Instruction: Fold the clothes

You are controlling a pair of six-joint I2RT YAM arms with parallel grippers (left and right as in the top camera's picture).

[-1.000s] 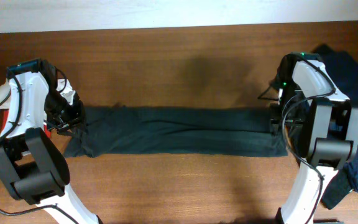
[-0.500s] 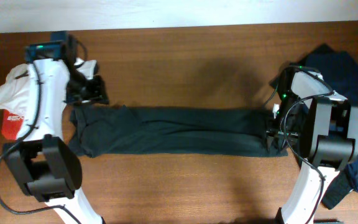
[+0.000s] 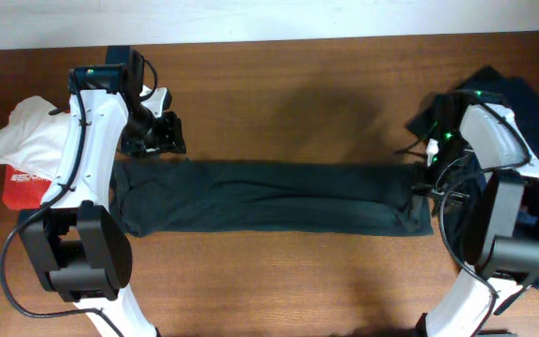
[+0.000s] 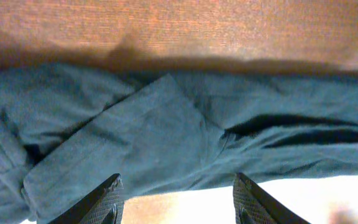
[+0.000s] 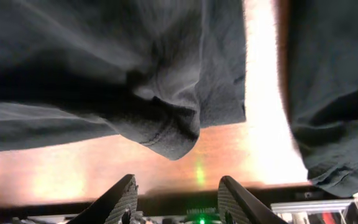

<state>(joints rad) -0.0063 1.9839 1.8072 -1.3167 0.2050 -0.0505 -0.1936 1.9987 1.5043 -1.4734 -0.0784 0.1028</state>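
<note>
A dark garment [image 3: 269,197], folded into a long strip, lies flat across the middle of the table. Its left end fills the left wrist view [image 4: 166,137]; its right end shows in the right wrist view [image 5: 135,81]. My left gripper [image 3: 162,136] is open and empty, just above the strip's far left corner. My right gripper [image 3: 430,150] is open and empty, above the strip's right end. A white garment [image 3: 28,131] lies on a red one [image 3: 21,180] at the far left. A navy pile [image 3: 531,122] lies at the far right.
The wooden table [image 3: 279,94] runs to a pale wall along the far edge. The two arm bases [image 3: 73,262] stand at the front corners. The navy pile also shows in the right wrist view [image 5: 334,93], beside the strip's end.
Both grippers let go of the strip's ends and lifted off. The left arm swung up and to the right. The right arm rose a little. The strip now lies flat.
</note>
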